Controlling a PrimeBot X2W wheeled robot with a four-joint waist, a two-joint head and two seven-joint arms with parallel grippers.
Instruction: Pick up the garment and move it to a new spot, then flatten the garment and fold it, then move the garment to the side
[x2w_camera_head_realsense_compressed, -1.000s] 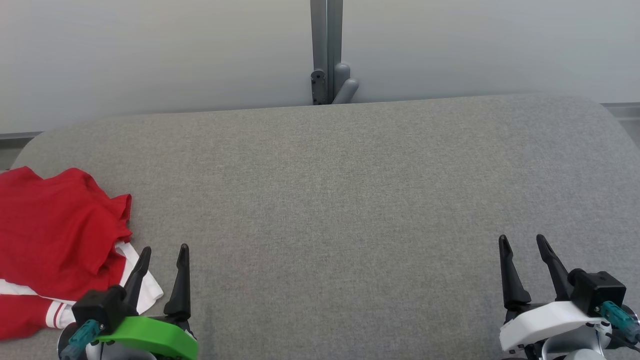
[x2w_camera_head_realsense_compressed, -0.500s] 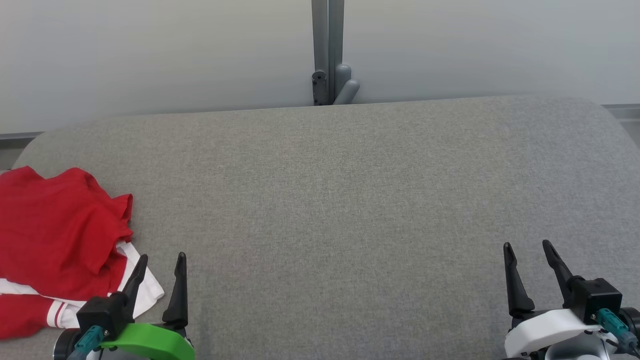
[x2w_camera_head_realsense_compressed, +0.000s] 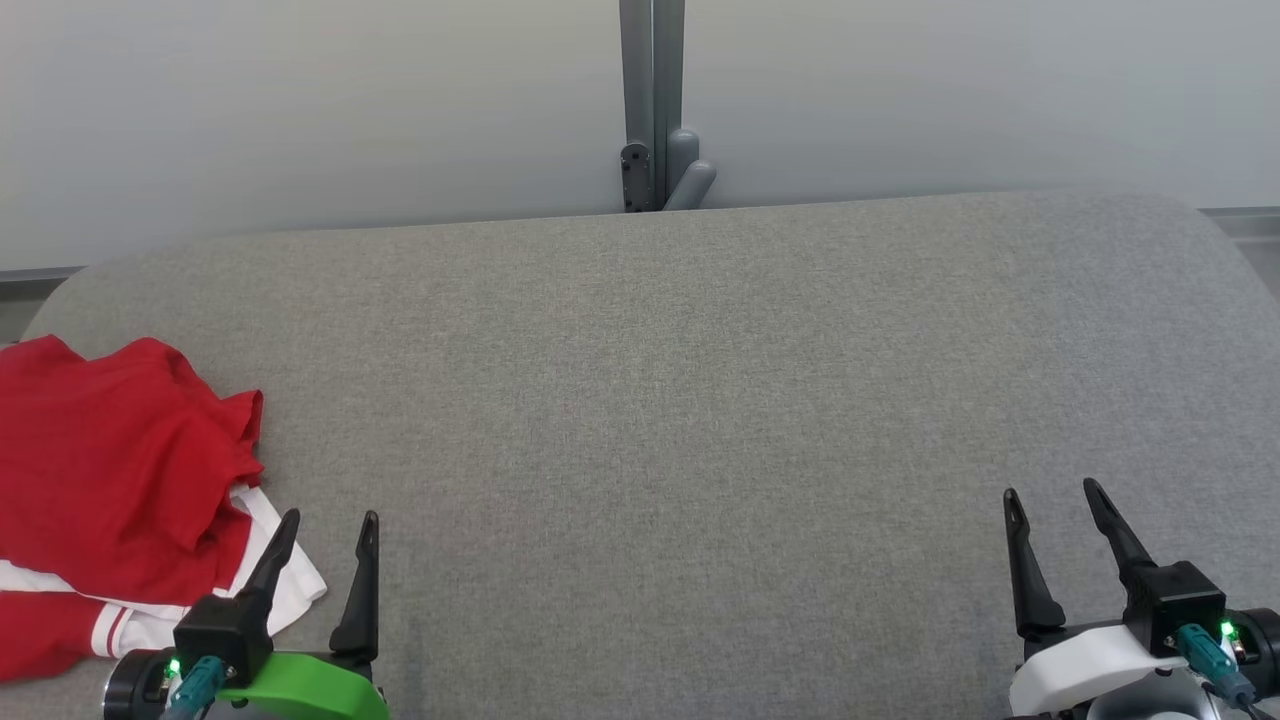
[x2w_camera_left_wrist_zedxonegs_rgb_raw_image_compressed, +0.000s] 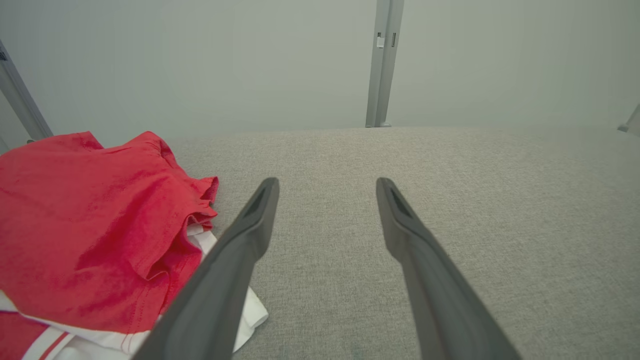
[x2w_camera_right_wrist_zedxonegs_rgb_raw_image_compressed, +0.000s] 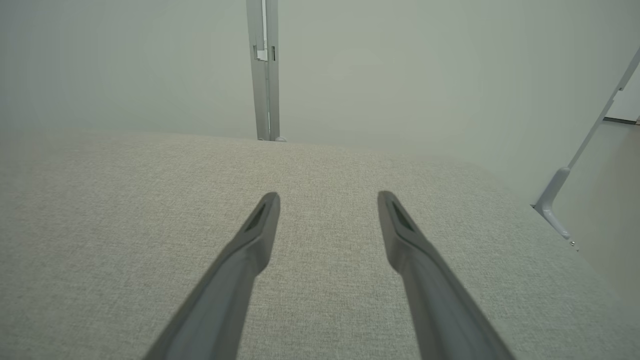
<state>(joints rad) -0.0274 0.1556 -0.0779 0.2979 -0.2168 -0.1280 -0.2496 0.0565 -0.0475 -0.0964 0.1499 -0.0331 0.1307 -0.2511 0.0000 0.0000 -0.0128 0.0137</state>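
Both spread wide, gripping nothing: left gripper (x2w_camera_head_realsense_compressed: 331, 514), right gripper (x2w_camera_head_realsense_compressed: 1050, 487). Bunched red garment (x2w_camera_head_realsense_compressed: 110, 470) just left of left fingers (x2w_camera_left_wrist_zedxonegs_rgb_raw_image_compressed: 235, 260), well apart from right ones. Nearer: left.

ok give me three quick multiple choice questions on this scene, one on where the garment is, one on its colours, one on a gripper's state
1. Where does the garment lie on the grey padded surface?
A) far right
B) at the left, beside the left gripper
C) dead centre

2. What colours is the garment?
A) blue and yellow
B) all black
C) red with white

3. How is the right gripper?
A) open, holding nothing
B) shut on the garment
C) shut on a cup

Answers: 1 B, the head view shows it crumpled at the left by that gripper. 2 C, red cloth with white trim. 3 A, its fingers stand apart over bare surface.
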